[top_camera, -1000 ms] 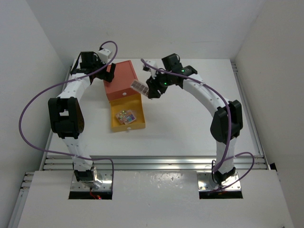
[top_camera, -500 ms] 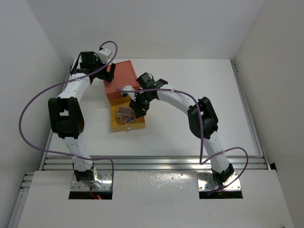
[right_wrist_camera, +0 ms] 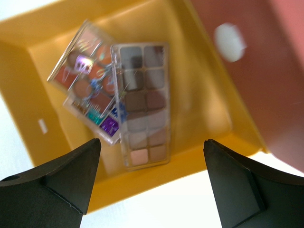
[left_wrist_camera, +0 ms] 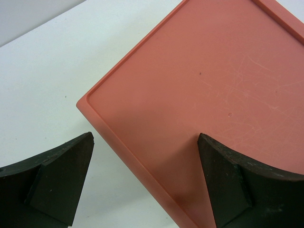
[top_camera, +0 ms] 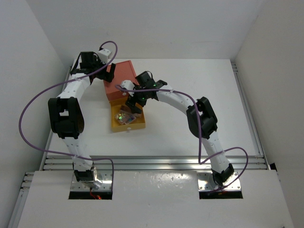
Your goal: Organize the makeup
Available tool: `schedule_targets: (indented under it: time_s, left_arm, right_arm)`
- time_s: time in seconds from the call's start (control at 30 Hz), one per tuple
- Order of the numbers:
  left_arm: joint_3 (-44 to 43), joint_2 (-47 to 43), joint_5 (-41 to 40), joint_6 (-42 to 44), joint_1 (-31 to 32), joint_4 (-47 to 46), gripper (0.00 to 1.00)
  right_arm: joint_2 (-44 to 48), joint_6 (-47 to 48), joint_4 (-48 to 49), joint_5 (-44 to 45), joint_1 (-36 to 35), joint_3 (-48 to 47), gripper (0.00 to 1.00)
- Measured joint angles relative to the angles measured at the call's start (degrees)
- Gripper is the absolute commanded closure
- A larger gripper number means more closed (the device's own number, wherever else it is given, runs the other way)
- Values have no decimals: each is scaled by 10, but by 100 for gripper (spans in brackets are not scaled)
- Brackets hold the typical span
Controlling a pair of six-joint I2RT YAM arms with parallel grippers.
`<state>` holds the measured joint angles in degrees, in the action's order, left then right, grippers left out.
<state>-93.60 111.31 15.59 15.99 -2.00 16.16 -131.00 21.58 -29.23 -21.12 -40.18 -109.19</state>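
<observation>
The yellow drawer [top_camera: 129, 127] stands pulled out of the orange-red box [top_camera: 124, 76]. In the right wrist view three palettes lie in the drawer [right_wrist_camera: 28, 95]: a neutral brown-grey palette [right_wrist_camera: 144, 104] overlaps two multicoloured ones [right_wrist_camera: 85, 78]. They also show in the top view [top_camera: 124, 118]. My right gripper [right_wrist_camera: 152, 142] is open and empty just above them, over the drawer's back part in the top view [top_camera: 131, 103]. My left gripper [left_wrist_camera: 145, 137] is open, its fingers astride an edge of the box top [left_wrist_camera: 213, 80], at the box's back left [top_camera: 109, 75]. No brushes or sticks are in view.
The box's white knob-like dot [right_wrist_camera: 229, 42] shows on its dark front beside the drawer. White walls close the table [top_camera: 208, 93] at the back and sides. The metal rail [top_camera: 152, 164] runs along the near edge.
My right arm swung left from beside the box to over the drawer. The palette it carried now lies in the drawer and the gripper is open. The left arm has not moved.
</observation>
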Motion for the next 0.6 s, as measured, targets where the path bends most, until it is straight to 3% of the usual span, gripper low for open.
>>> schedule_targets:
  time_s: [0.1,0.23,0.27,0.33,0.37,0.4,0.5,0.6]
  left_arm:
    - [0,0,0,0,0,0,3]
    - [0,0,0,0,0,0,3]
    - [0,0,0,0,0,0,3]
    - [0,0,1,0,0,0,3]
    - [0,0,1,0,0,1,3]
    - [-1,0,2,0,0,2,3]
    - [-3,1,3,0,-1,4,3]
    - [-3,1,4,1,-1,5,3]
  right_arm:
    - [9,-22,25,14,0,7,15]
    - [73,-61,64,26,0,69,40]
    - [99,-84,76,27,0,89,58]
    - [163,-116,118,28,0,148,78]
    - [201,-137,140,28,0,185,95]
    - [241,-158,166,27,-1,230,100]
    - [320,-216,221,24,-12,329,100]
    - [330,-234,241,9,-42,381,100]
